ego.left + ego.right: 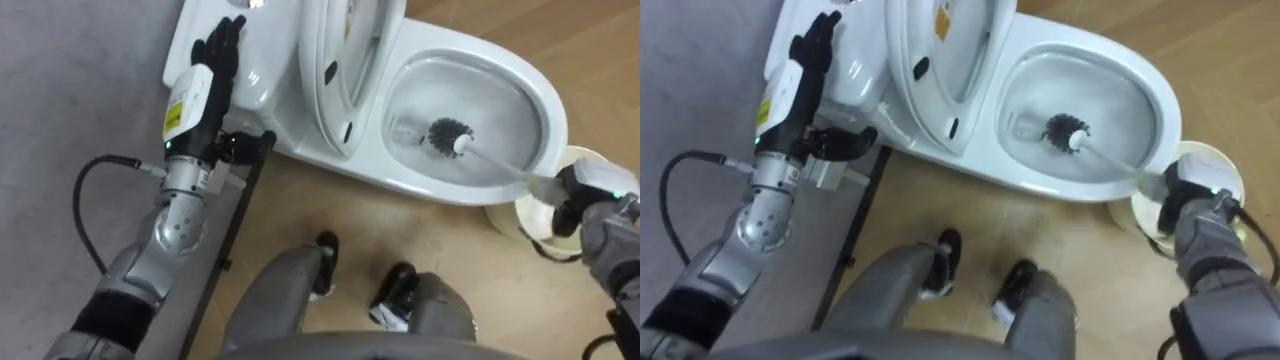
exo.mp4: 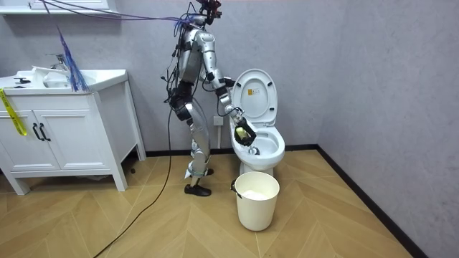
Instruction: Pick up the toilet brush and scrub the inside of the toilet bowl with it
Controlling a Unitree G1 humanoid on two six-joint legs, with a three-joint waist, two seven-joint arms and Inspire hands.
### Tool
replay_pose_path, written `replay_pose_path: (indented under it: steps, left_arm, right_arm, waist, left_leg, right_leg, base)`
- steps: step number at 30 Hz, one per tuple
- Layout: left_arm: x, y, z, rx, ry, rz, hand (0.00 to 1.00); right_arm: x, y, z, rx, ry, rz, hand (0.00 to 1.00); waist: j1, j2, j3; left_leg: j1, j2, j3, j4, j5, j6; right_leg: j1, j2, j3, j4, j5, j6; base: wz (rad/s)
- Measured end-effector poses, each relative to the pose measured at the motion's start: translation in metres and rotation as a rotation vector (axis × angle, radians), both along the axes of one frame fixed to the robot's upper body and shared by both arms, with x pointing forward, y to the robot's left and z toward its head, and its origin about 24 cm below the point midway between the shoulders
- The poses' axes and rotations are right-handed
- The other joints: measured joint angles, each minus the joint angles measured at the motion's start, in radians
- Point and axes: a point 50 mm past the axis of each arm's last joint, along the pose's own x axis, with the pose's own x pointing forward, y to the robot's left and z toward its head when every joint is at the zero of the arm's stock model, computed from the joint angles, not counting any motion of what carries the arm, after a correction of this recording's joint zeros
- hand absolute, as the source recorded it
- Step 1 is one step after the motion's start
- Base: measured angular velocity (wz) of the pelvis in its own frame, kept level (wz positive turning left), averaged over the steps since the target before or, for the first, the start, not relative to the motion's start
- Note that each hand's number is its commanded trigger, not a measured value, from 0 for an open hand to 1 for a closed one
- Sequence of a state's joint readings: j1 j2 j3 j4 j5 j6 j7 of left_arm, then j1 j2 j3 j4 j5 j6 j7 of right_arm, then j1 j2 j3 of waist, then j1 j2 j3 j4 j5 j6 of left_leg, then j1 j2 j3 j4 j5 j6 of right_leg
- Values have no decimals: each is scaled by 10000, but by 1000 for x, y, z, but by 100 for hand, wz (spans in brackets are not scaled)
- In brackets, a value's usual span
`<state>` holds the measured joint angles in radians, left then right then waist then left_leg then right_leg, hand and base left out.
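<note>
The white toilet (image 1: 520, 80) stands before me with its seat and lid (image 1: 350, 60) raised. A toilet brush (image 1: 452, 134) with a black bristle head and white handle reaches down into the bowl, the head near the drain. My right hand (image 1: 583, 197) is shut on the handle's end at the bowl's right rim. My left hand (image 1: 218, 52) rests with straight fingers on the cistern top (image 1: 200, 20) at the left. In the room view I stand beside the toilet (image 2: 259, 143), bent towards the bowl.
A pale bin (image 1: 545, 215) stands on the wood floor right of the bowl, partly behind my right hand; it is a cream bucket (image 2: 257, 199) in the room view. A white vanity cabinet (image 2: 64, 129) stands at the room view's left. Grey wall lies behind the cistern.
</note>
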<state>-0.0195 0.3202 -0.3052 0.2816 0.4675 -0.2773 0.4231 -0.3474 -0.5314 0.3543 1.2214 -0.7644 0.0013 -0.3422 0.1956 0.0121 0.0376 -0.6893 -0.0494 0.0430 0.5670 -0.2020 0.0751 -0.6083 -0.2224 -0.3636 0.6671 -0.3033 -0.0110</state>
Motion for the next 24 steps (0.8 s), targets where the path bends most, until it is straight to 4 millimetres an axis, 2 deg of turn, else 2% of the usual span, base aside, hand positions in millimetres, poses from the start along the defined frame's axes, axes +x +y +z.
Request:
replay_pose_path:
  steps: [2, 6, 9, 16, 19, 24]
  left_arm:
    - [4, -3, 7, 138, -429, -96, 0]
    - [11, -4, 16, 1098, -1103, -424, 0]
    - [12, -2, 20, 1444, -1494, -422, 0]
    - [14, -6, 24, 2080, -2305, -116, 0]
    - [15, -4, 21, 3217, -2428, -10, 0]
    - [14, -3, 15, 3740, -2694, 374, 0]
  right_arm:
    - [11, 0, 10, -534, -229, 509, 100]
    - [32, 7, 25, -1363, -682, 1419, 100]
    - [45, 13, 37, -1945, -1195, 1883, 100]
    - [54, 13, 51, -3051, -1542, 2306, 100]
    - [58, 19, 51, -3382, -1495, 2411, 100]
    - [61, 29, 50, -3433, -1660, 2455, 100]
  waist:
    - [94, 128, 64]
    - [325, 383, 75]
    - [338, 408, 67]
    - [454, 660, 30]
    - [528, 809, 13]
    - [535, 985, 55]
  left_leg:
    - [-462, 8, 8, 230, 0, 3]
    - [-1349, -45, 13, 739, -21, 30]
    - [-1812, -140, 71, 958, -19, 27]
    - [-2629, -112, 88, 1741, -238, 26]
    - [-2733, -35, 85, 1868, -288, 10]
    - [-2782, 8, 119, 1898, -336, 5]
  right_leg:
    - [-461, -46, 16, 248, -12, -54]
    - [-1368, -263, 9, 914, -171, -181]
    - [-1935, -479, 38, 1293, -347, -249]
    - [-2635, -631, 37, 2032, -640, -345]
    - [-2696, -564, 35, 2042, -646, -353]
    - [-2728, -522, 46, 2031, -655, -365]
  base:
    - [-2]
    - [6]
    - [9]
    - [3]
    - [-4]
    - [-3]
